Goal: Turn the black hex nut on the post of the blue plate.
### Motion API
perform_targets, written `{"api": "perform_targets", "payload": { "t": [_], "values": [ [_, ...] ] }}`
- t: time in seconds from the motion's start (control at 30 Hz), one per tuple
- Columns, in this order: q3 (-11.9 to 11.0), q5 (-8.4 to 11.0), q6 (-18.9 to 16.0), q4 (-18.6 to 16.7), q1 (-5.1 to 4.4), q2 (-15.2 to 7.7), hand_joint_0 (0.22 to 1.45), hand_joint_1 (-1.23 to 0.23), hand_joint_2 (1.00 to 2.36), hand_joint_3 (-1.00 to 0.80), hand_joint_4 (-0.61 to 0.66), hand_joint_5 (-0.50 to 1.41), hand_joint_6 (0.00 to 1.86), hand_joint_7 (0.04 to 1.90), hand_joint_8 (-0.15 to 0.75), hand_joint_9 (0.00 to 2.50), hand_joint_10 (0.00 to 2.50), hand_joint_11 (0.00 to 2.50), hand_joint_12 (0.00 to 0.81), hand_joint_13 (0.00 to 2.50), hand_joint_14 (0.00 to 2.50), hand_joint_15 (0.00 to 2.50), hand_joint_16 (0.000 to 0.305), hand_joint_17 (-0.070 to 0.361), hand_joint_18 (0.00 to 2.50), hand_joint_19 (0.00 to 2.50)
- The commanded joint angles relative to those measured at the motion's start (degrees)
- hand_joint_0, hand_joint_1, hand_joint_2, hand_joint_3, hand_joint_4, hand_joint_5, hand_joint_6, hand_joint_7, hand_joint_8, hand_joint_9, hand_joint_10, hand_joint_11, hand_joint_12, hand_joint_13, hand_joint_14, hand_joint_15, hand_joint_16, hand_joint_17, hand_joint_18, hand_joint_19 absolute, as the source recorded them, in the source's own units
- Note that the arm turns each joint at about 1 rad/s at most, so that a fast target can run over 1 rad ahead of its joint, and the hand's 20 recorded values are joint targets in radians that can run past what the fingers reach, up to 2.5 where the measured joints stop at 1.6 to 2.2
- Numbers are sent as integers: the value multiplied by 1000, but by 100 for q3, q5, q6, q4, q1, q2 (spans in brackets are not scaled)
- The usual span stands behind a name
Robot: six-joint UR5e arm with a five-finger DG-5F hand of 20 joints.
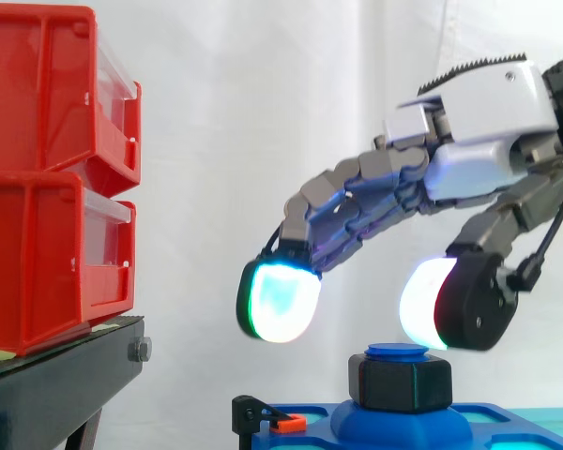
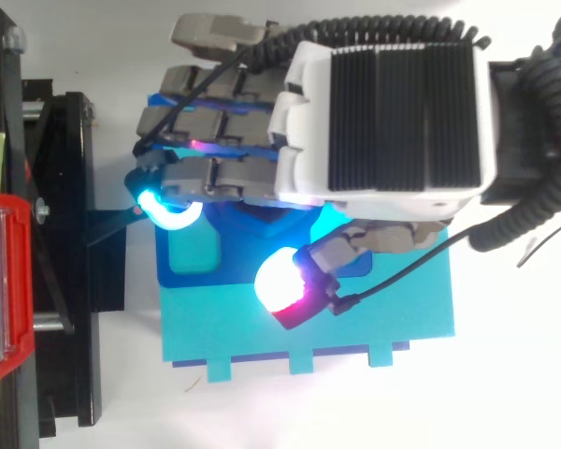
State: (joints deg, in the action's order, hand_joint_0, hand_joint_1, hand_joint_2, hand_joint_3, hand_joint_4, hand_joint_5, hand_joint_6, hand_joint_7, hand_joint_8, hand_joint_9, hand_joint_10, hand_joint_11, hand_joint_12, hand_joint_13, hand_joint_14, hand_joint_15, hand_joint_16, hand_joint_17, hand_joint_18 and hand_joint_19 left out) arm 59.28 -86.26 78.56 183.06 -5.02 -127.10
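Hand (image 1: 488, 141) poised open over the black hex nut (image 1: 401, 382), holding nothing.

Fingers arch forward and down with the thumb set well apart from them, so the glowing fingertips (image 1: 280, 300) hang above and to either side of the nut without touching it. The nut sits on the post (image 1: 397, 352) rising from the blue plate (image 2: 192, 267), low in the side view, near the black stand (image 1: 56, 384) with its red bins (image 1: 38, 178). It looks rigid, small and light, probably smooth plastic (so thick pads could slip on it). Opposite flats are the place to pinch, thumb on one side and fingers on the other. From above the hand covers the post, so its centring over the nut is hard to judge.
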Motion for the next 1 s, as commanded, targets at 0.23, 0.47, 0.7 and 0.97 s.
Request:
{"api": "perform_targets", "payload": {
  "t": [0.23,0.47,0.7,0.97],
  "values": [
    [884,4,-25,-113,71,871,434,-640,1000,-500,164,-260,502,789,242,307,0,27,378,301,0,21,52,118,101,7],
    [1842,21,-253,-508,159,1601,436,-604,1000,-500,187,-246,502,806,248,315,0,21,382,278,0,17,53,119,79,4],
    [2457,92,-640,-1133,194,2084,440,-518,1000,-500,168,-244,502,768,236,255,0,0,369,146,0,8,54,122,0,34],
    [2501,241,-1317,-966,203,2075,441,-495,1000,-500,152,-248,502,709,228,190,0,0,372,39,0,0,57,127,0,1]
  ]
}}
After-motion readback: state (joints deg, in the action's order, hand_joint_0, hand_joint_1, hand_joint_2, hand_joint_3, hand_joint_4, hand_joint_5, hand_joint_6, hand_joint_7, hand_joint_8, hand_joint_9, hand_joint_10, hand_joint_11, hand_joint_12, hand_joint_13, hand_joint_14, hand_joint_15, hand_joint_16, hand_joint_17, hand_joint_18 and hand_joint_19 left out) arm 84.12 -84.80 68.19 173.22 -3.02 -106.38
